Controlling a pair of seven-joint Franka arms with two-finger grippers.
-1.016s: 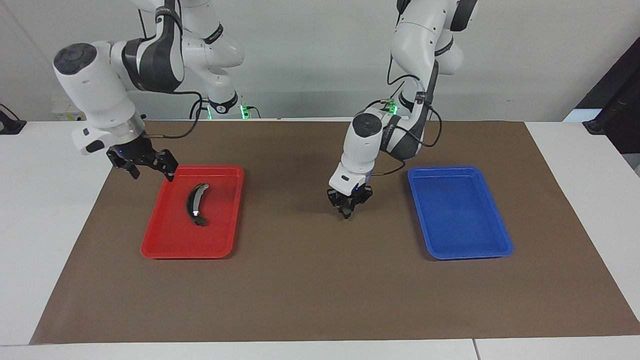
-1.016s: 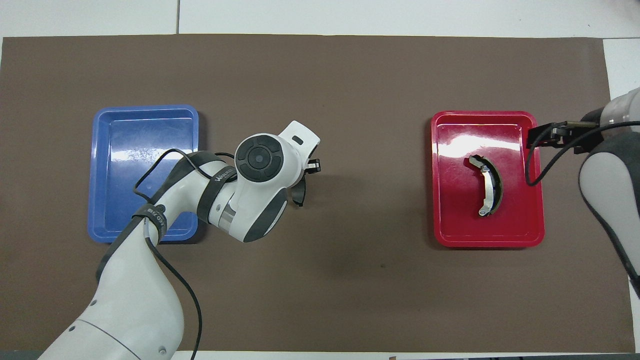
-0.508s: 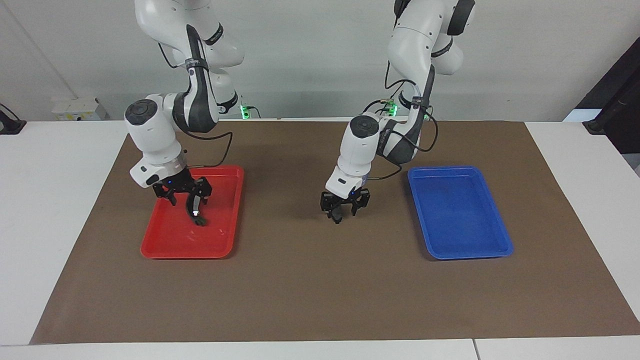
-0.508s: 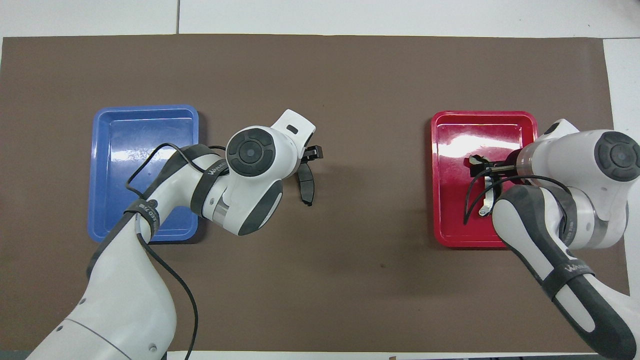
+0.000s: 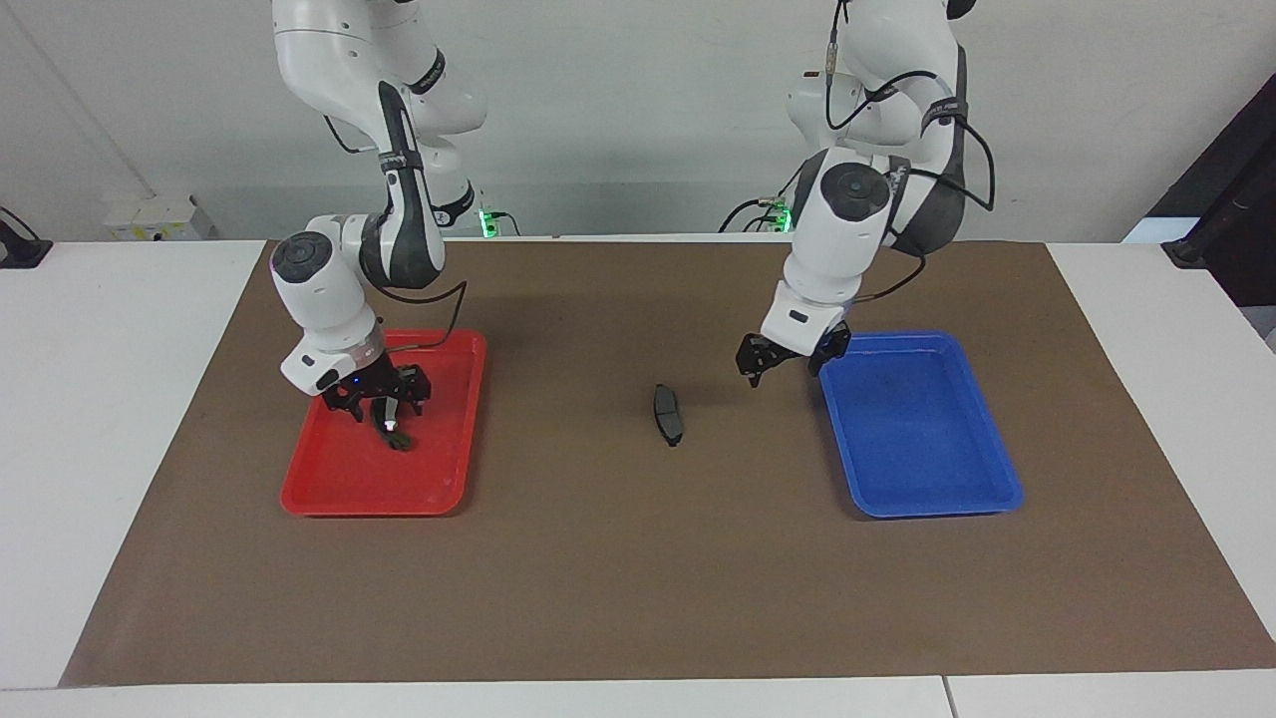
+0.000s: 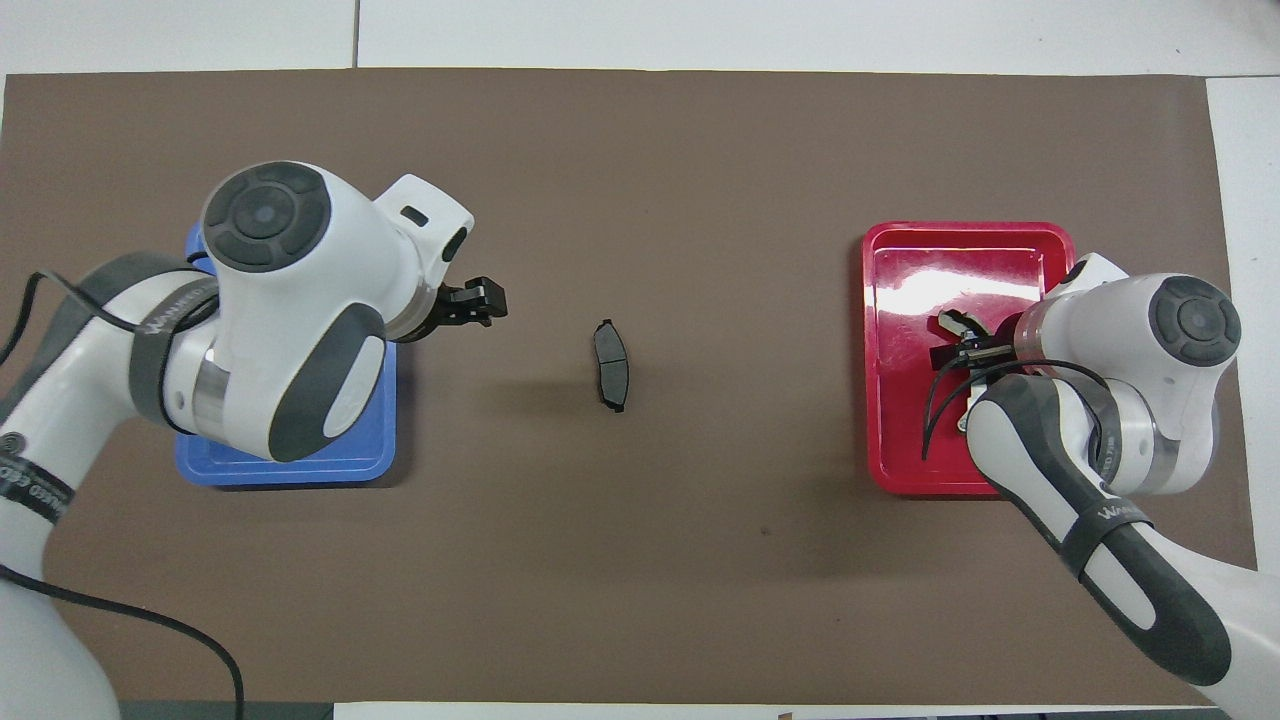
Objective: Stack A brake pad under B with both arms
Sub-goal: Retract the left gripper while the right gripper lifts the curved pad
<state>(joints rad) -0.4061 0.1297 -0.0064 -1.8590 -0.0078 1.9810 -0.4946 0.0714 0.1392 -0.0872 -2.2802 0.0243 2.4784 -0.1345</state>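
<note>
Grey pad (image 5: 667,414) lies on desk mid-mat; my left claw (image 5: 793,361) hangs empty; right claw (image 5: 377,400) straddles B (image 5: 392,429), grip unclear.

B (image 5: 391,427) mostly hidden under right hand (image 5: 377,407), blue tray (image 6: 290,467) half covered

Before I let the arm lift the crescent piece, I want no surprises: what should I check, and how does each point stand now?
1. A brake pad lies flat on the brown mat between the trays: ok.
2. Left gripper is raised by the blue tray, off the pad: ok.
3. Right gripper is down over B in the red tray: ok.
4. Right gripper's fingers closed on B: cannot tell.
5. Mat between the red tray and the pad is bare: ok.
</note>
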